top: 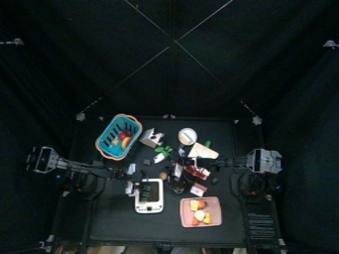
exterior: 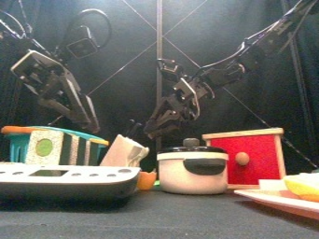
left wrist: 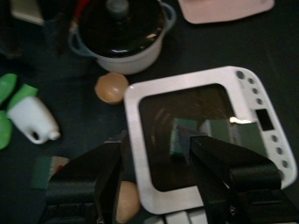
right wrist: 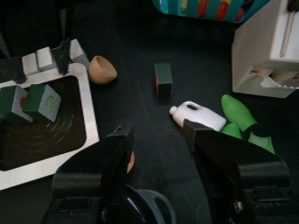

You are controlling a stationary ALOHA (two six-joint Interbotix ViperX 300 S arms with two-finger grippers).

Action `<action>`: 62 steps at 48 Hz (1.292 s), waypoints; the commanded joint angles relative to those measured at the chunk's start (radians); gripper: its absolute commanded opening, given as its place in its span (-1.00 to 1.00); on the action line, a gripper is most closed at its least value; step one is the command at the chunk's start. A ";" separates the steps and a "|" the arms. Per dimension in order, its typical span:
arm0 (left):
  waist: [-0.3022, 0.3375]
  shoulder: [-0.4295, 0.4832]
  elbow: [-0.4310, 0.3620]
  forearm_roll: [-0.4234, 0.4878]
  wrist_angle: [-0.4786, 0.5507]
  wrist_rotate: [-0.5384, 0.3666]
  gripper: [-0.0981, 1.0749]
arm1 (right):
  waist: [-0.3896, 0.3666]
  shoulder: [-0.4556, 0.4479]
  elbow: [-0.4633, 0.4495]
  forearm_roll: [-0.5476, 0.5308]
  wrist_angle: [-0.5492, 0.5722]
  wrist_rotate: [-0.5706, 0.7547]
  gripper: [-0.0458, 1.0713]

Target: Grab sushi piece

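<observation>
A sushi piece [left wrist: 187, 138], dark green with a white face, lies on the black plate of a white scale [left wrist: 233, 87]. My left gripper [left wrist: 167, 149] hangs just above it, open, with the sushi piece between the fingers and nearer one of them. In the right wrist view, sushi pieces [right wrist: 31, 101] show on the same scale [right wrist: 47, 157]. My right gripper [right wrist: 162, 138] is open and holds nothing, above the bare tabletop beside the scale. In the top view the scale [top: 149, 195] sits near the table's front.
Around the scale are a brown egg [left wrist: 112, 87], a white pot with a black lid [left wrist: 122, 35], a white bottle [right wrist: 198, 115], a dark green block [right wrist: 163, 79], a white knife block, a teal basket [top: 118, 136], a red box [exterior: 247, 159] and a pink plate [top: 201, 211].
</observation>
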 commanded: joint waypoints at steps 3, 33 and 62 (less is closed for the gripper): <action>-0.008 0.000 -0.002 -0.021 -0.003 0.002 0.62 | -0.005 -0.021 -0.023 0.000 -0.008 0.002 0.58; -0.017 0.034 0.002 -0.038 -0.006 0.002 0.62 | -0.005 -0.021 -0.025 0.000 -0.008 0.003 0.58; -0.017 0.066 -0.008 -0.038 -0.037 0.003 0.61 | -0.006 -0.006 -0.035 0.000 -0.008 0.003 0.58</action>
